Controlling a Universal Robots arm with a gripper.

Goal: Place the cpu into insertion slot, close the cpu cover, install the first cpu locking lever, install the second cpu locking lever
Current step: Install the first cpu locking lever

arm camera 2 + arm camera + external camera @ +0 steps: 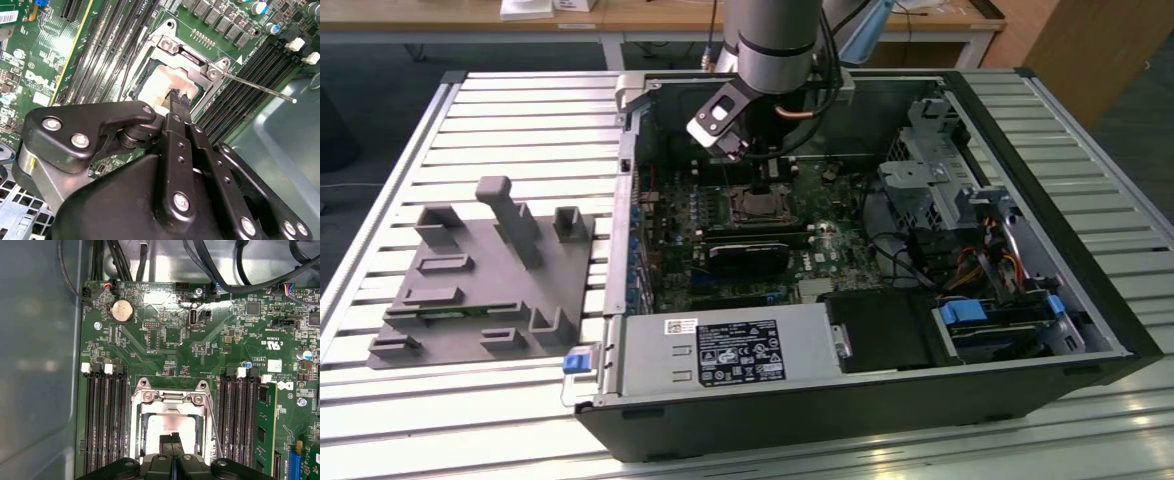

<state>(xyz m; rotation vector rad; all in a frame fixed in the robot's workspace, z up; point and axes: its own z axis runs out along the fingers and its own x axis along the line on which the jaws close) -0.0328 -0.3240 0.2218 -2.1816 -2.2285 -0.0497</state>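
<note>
The cpu (172,424), a pale square chip, lies in the insertion slot (754,206) on the green motherboard; its top also shows in the second wrist view (159,84). The cpu cover (170,409), a metal frame with a window, lies around it. A thin locking lever (260,88) juts out from the socket's corner, and it runs along the socket's side in the first wrist view (215,427). My gripper (178,97) hovers directly over the chip with its fingertips (168,439) pressed together and nothing between them. Whether they touch the chip I cannot tell.
The open computer case (1067,250) lies on a slatted metal table (520,110). Memory slots (105,425) flank the socket. A black card (750,256), a power supply (720,352), drive bays (927,180) and cables crowd the case. A grey fixture (487,285) sits at the exterior view's left.
</note>
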